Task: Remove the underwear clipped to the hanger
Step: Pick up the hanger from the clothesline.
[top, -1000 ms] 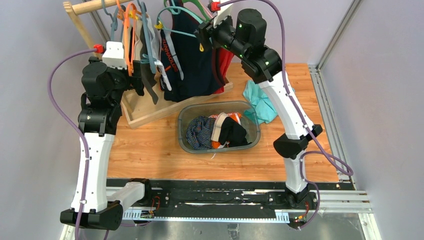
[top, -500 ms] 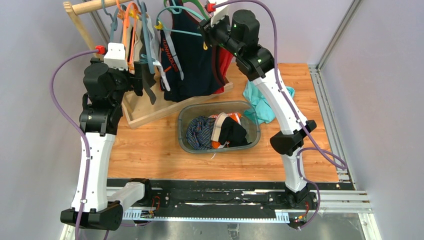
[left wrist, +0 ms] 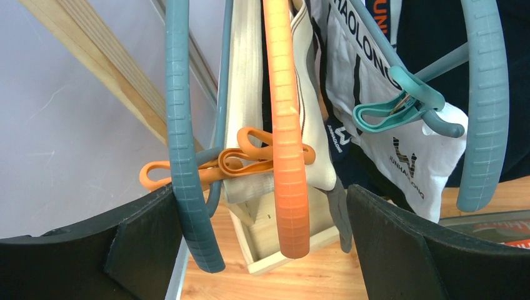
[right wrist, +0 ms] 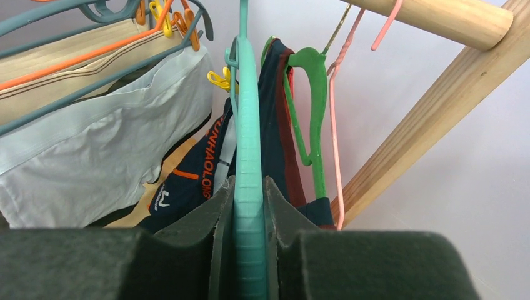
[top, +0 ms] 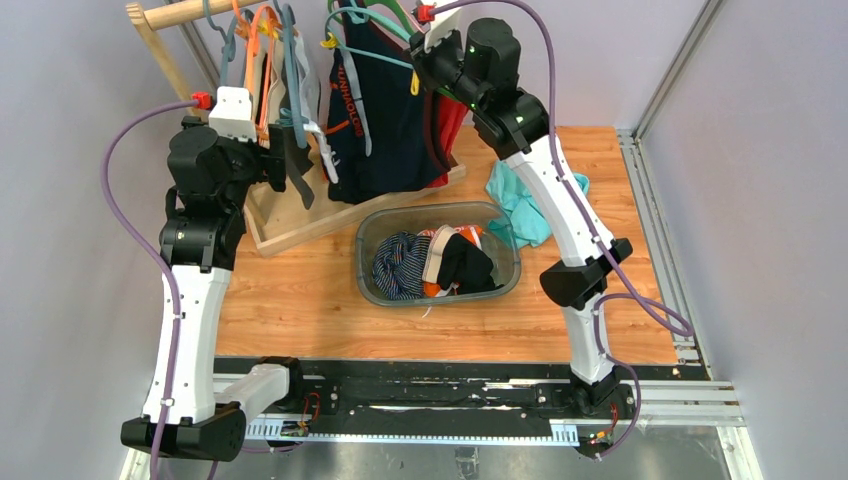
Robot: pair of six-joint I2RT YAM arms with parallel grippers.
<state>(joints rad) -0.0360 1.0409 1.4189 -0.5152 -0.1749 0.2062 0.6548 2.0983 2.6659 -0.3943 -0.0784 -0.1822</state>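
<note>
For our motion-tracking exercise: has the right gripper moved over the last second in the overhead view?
Yes. The right gripper has shifted slightly up the picture, away from the clear bin, and has closed on the teal hanger.

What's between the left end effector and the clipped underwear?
Two hanger arms. The open left end effector straddles a grey-blue hanger and an orange hanger, both hanging in front of the beige-waistband underwear and its orange clip. Nothing else visible in between.
</note>
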